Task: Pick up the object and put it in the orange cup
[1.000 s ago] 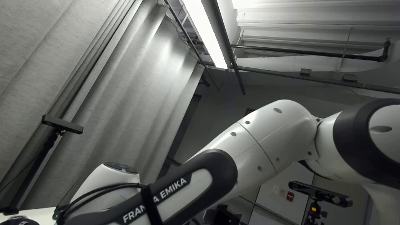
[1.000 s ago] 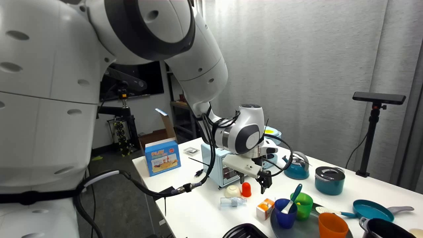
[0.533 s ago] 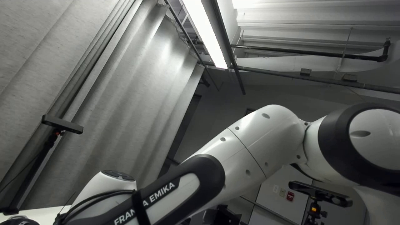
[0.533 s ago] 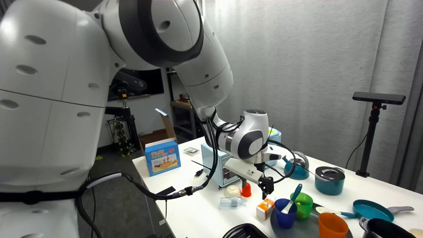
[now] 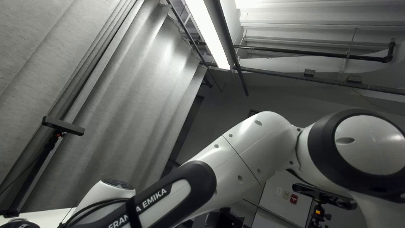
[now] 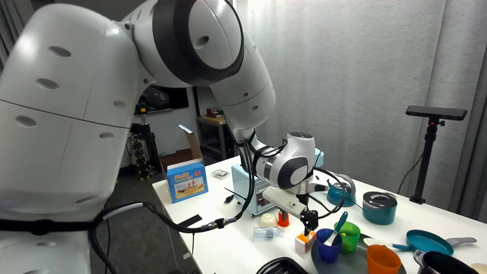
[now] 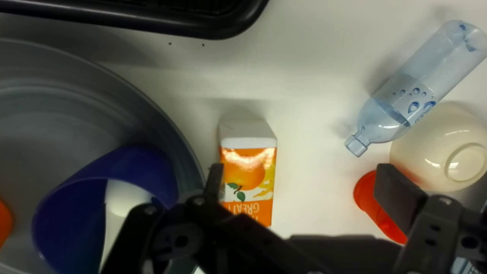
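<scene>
Both fingers (image 7: 397, 196) of my pincer (image 7: 306, 186) wide apart, empty; I should shift left in wrist view to centre the carton (image 7: 249, 171), presumed target, before descending.

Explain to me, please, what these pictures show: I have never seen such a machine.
The white machine is a robot arm. Two cameras standing outside take the wide pictures; a third, on its wrist, takes the close one, looking down. On the white table are a carton, a clear bottle, an upside-down cream bowl and more, plus a grey plate with a blue cup, a green cup and an orange cup on it. The arm's claw is open and holds nothing; one finger shows close to the carton, but whether it touches is unclear.
</scene>
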Available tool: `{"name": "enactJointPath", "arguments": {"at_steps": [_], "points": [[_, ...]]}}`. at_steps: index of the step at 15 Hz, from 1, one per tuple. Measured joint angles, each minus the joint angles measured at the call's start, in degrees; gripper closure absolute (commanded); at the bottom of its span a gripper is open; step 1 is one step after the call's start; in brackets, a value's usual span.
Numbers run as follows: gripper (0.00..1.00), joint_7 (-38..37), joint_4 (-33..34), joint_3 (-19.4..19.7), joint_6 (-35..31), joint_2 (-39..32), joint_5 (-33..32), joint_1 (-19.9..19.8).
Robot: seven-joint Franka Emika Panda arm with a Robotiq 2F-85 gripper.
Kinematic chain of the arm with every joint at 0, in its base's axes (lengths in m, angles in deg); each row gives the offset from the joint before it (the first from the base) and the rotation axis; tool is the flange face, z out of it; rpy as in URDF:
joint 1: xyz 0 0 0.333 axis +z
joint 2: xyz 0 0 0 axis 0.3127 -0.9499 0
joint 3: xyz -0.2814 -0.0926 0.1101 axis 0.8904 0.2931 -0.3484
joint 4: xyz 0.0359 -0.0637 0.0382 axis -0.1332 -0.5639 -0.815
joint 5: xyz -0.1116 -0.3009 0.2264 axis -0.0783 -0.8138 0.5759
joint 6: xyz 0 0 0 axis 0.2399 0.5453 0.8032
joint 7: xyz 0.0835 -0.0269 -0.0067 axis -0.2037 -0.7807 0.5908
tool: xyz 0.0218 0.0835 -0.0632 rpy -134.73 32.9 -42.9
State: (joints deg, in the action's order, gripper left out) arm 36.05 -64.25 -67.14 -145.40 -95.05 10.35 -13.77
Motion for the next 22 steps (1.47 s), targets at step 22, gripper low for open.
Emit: {"name": "enactJointPath", "arguments": {"at_steps": [22], "points": [[0.0, 0.0, 5.15, -0.54, 0.0, -6.13, 1.62, -0.54]]}}
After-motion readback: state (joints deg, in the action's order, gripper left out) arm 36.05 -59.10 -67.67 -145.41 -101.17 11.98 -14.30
